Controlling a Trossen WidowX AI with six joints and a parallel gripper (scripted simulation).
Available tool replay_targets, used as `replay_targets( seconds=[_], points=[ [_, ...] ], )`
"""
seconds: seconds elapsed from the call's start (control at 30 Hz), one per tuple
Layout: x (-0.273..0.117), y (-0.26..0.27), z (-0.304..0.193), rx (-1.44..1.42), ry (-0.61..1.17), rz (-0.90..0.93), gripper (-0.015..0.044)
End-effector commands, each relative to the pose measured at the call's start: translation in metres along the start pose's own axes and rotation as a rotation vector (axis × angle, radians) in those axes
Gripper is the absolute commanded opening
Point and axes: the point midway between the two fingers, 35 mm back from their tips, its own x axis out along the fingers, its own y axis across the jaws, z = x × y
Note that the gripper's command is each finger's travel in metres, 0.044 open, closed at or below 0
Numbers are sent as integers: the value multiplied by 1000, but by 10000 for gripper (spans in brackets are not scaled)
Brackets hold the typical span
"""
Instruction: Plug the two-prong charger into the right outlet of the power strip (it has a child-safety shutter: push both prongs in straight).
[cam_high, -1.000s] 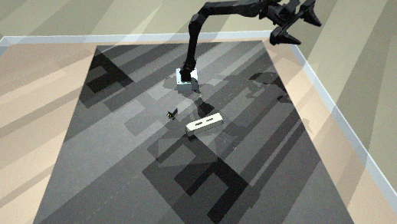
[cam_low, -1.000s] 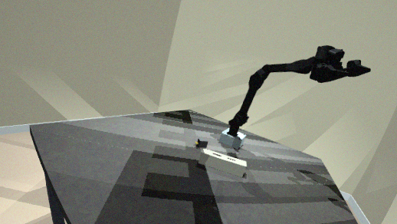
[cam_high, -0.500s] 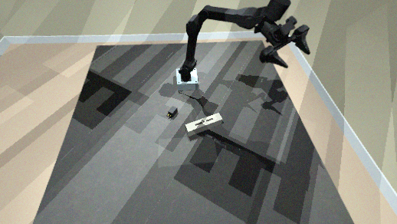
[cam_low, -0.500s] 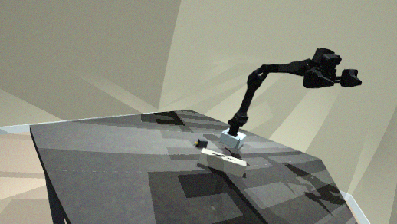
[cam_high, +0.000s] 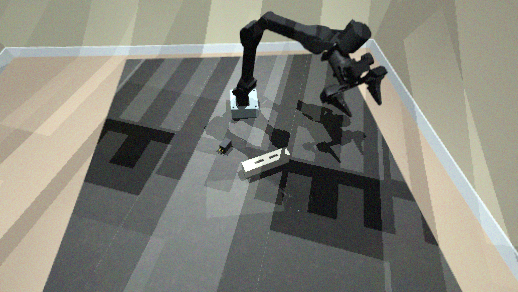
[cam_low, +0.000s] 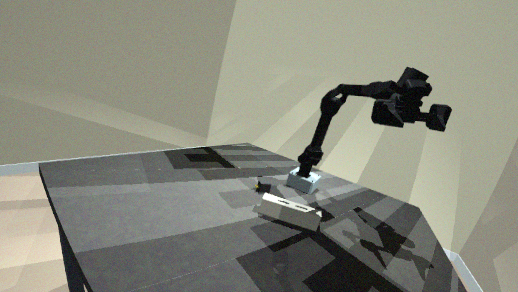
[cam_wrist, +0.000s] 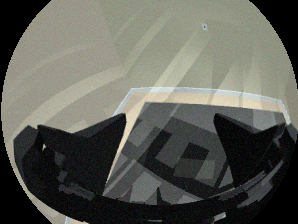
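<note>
The small black charger (cam_high: 226, 146) (cam_low: 263, 187) lies on the table by the arm's base, its brass-coloured prongs pointing away from the base. The white power strip (cam_high: 265, 162) (cam_low: 290, 212) lies near it, with two dark outlets on its top face. My gripper (cam_high: 365, 109) (cam_low: 420, 125) (cam_wrist: 172, 117) is wide open and empty. It hangs high above the table's right part in the top view, far from charger and strip. Neither the charger nor the strip can be made out in the wrist view.
The arm's pale base (cam_high: 244, 111) (cam_low: 303, 182) stands behind the charger and strip in the top view. The dark table (cam_high: 190, 250) (cam_low: 150, 215) (cam_wrist: 200, 115) carries strong shadow patches, among them the arm's shadow right of the strip.
</note>
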Motion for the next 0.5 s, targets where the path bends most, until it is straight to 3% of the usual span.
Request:
replay_targets(
  seconds=[0.0,0.47],
  points=[
    [11,-25,-12,-23,48,-45,440],
    [36,-106,-45,-46,190,-185,440]
  ],
)
